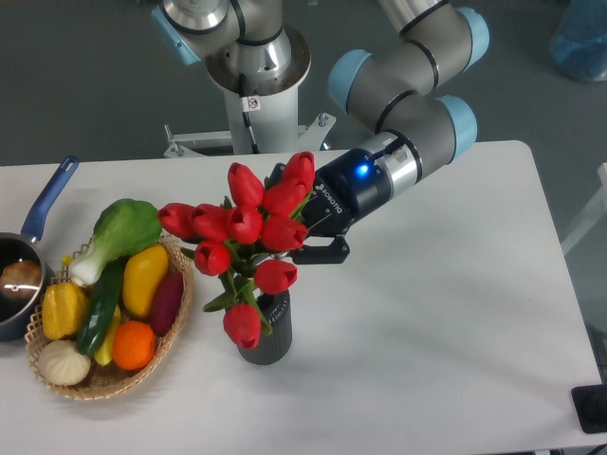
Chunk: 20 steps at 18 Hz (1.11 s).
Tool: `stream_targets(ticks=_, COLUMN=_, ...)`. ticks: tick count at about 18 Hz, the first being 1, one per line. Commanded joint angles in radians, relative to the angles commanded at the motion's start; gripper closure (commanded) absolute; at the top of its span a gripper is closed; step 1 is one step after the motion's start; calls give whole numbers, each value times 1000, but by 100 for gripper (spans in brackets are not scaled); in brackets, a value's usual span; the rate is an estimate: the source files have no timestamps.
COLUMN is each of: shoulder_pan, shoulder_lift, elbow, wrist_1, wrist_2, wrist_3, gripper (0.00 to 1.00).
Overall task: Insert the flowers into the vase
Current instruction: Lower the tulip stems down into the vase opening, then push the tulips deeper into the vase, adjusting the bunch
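The flowers (pixel 243 224), a bunch of red tulips with green stems and leaves, lean to the left above the vase (pixel 266 339), a short dark ribbed cylinder near the table's front middle. The stem ends are still above the vase's mouth, and one tulip head hangs over its left rim. My gripper (pixel 302 220) comes in from the right behind the blooms and is shut on the flowers. One black finger (pixel 321 253) shows below the blooms; the other is mostly hidden by them.
A wicker basket (pixel 178 296) of vegetables and fruit sits just left of the vase. A blue-handled saucepan (pixel 27 256) stands at the far left edge. The robot base (pixel 248 85) rises behind the table. A black object (pixel 592 409) is at the front right corner.
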Motion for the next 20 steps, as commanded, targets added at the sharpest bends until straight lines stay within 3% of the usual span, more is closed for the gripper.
stream_targets(ticks=20, shoulder_pan=31, shoulder_lift=-75, elbow=-12, wrist_1=3, wrist_2=1, wrist_3=38, gripper=100)
